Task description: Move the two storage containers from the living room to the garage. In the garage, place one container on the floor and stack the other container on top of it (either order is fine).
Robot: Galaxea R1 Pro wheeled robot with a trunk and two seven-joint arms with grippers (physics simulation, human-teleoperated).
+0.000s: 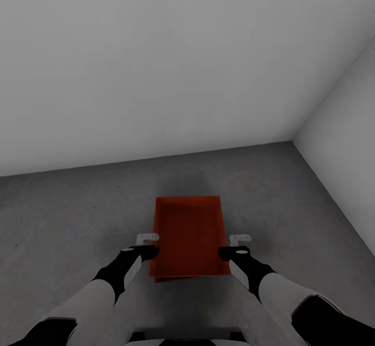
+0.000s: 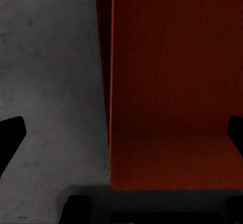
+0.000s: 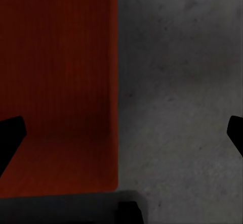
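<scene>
While the orange-red storage container [image 1: 190, 234] sits on the grey concrete garage floor [image 1: 62, 215] near a corner of the white walls [image 1: 156, 64], the left gripper [image 1: 147, 246] and right gripper [image 1: 233, 247] flank it, fingers spread wide, holding nothing. A second rim peeking beneath suggests stacking is finished; next, withdrawing cleanly.

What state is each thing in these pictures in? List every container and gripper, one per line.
storage container: upright, open-topped, empty, set down in the garage, not gripped.
left gripper: open, jaws astride the container's left wall.
right gripper: open, jaws astride its right wall.
</scene>
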